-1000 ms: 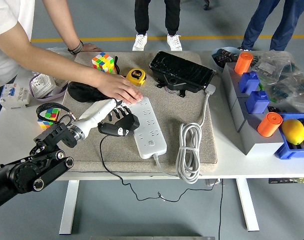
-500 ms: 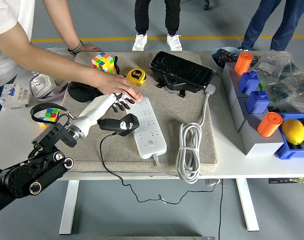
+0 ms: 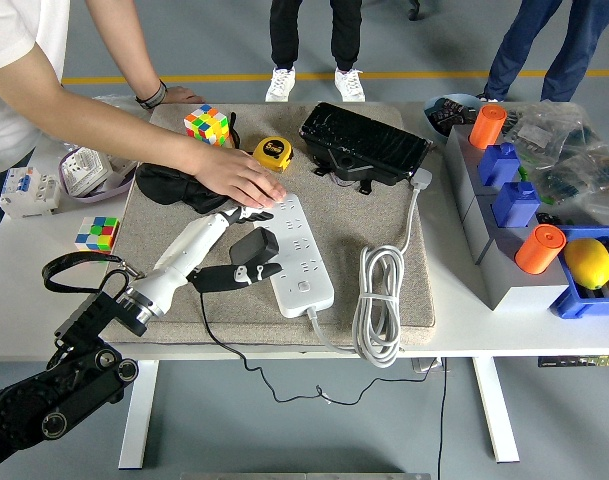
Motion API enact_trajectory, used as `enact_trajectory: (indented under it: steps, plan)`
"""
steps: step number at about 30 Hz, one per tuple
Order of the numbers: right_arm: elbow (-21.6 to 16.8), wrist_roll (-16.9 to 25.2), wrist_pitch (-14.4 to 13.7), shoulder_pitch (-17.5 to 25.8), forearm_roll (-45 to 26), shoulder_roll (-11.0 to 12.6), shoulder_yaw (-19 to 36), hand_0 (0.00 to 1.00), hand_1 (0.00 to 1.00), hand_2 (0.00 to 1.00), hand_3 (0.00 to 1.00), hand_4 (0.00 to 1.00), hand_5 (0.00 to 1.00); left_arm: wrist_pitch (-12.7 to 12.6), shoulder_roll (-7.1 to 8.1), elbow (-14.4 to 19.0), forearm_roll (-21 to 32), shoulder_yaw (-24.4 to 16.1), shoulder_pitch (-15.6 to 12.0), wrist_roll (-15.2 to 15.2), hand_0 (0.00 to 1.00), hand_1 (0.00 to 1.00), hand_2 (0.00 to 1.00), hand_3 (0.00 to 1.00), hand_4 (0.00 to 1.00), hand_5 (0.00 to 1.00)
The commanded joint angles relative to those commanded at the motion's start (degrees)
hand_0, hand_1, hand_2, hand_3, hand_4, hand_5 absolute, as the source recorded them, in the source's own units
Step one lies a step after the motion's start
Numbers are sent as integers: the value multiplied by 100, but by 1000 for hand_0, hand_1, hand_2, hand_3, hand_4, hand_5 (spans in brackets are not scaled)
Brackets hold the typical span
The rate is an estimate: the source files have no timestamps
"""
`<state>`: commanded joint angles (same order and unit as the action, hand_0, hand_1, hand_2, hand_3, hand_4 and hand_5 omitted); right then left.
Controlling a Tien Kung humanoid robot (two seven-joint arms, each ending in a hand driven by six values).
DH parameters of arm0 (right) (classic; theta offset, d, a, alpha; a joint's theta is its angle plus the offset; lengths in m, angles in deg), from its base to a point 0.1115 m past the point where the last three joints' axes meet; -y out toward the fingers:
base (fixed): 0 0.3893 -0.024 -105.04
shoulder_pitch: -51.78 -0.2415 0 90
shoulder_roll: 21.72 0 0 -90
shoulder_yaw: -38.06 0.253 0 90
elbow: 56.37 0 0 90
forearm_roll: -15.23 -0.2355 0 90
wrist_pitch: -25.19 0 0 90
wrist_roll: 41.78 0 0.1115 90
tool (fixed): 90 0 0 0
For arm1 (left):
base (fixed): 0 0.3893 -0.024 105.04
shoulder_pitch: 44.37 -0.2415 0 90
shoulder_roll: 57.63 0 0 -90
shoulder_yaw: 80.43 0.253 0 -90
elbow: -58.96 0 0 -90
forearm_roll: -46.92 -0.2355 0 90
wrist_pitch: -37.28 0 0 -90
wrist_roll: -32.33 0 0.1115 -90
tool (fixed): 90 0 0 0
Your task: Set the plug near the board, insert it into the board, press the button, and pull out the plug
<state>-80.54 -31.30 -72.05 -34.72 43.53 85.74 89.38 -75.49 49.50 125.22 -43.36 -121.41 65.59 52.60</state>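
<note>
the white power strip (image 3: 297, 255) lies on the beige mat (image 3: 384, 215), and everything else is placed from it. the black plug (image 3: 246, 262) sits against the strip's left edge, tilted, its black cord (image 3: 209, 330) trailing down over the mat's near edge. the robot's left hand (image 3: 232, 222) reaches in just above and left of the plug, close beside it, fingers loosely spread toward the strip's top left corner and gripping nothing; whether they touch the plug cannot be told. a person's hand (image 3: 236, 178) rests flat on the strip's far end, partly over the robot fingers. the strip's white cable (image 3: 379, 300) is coiled to its right.
</note>
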Motion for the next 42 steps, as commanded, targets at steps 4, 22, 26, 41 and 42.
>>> enact_trajectory:
  steps: [4,22,26,41,42]
  plan:
    - [-4,20,-6,-10,-4,-10,5,608,610,563,544,754,242,-25,-22,-70,-147,-18,-65,-8,797,843,848,800,940,838]
    - [-22,36,-3,-9,-9,-13,-19,609,610,563,544,755,241,-85,7,-294,-522,-12,-105,-129,809,857,862,797,931,845]
    - [-27,38,0,-15,-10,-13,-13,605,610,563,544,756,239,-72,1,-354,-645,8,-66,-215,812,862,867,801,931,846]
    - [-30,46,-3,0,-10,-9,-19,607,609,562,544,754,239,-60,-30,-351,-724,75,-22,-296,810,860,863,800,929,845]
    - [-31,47,-2,-2,-10,-9,-19,607,609,562,544,754,239,-55,-29,-339,-720,76,-17,-299,810,860,863,800,929,845]
